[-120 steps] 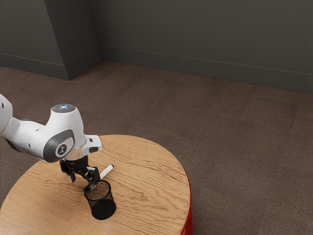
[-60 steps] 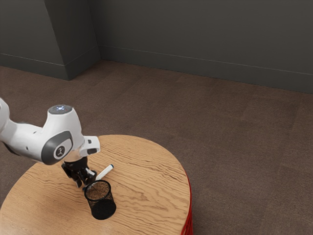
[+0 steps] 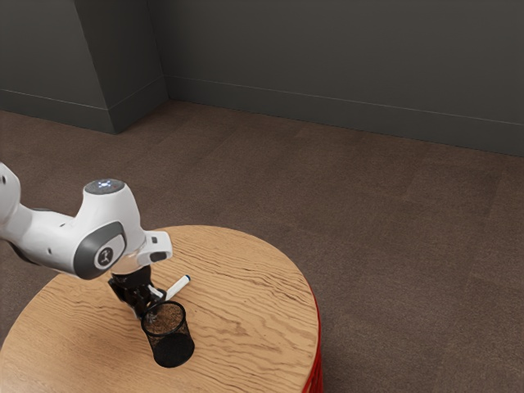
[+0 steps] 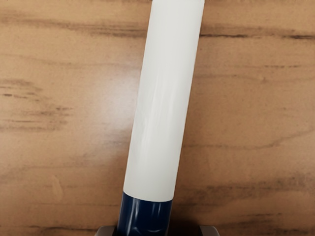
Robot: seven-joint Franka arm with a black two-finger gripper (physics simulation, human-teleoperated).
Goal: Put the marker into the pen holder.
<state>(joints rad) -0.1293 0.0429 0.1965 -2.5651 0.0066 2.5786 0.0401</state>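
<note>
Exterior view: the arm (image 3: 102, 237) is sitting slightly further toward the exterior view's right than half a second ago, bringing the jaws closer to the pen holder (image 3: 182, 334). Marker (image 3: 178, 287) is showing no clear shift; it's lying flat, outside the holder, between it and the tabletop's far edge. Holder is standing upright, mouth upward, well in from the far edge. So the change is looking like alignment over the marker, not carrying; the task is still waiting on a grasp.

Wrist view: jaws are standing open, one fingertip on each side of the marker's blue end (image 4: 145, 216). One is sitting very near it, the other is leaving a plain gap. Next move is probably calling for centring, then closing; closing off-centre could be rolling or skewing the marker.

Surface and room, exterior view: tabletop (image 3: 254, 311) is showing pale wood grain and a rounded edge, red side (image 3: 318, 364) dropping below. Brown floor (image 3: 393, 246) is running back to a dark grey wall (image 3: 327, 49).
</note>
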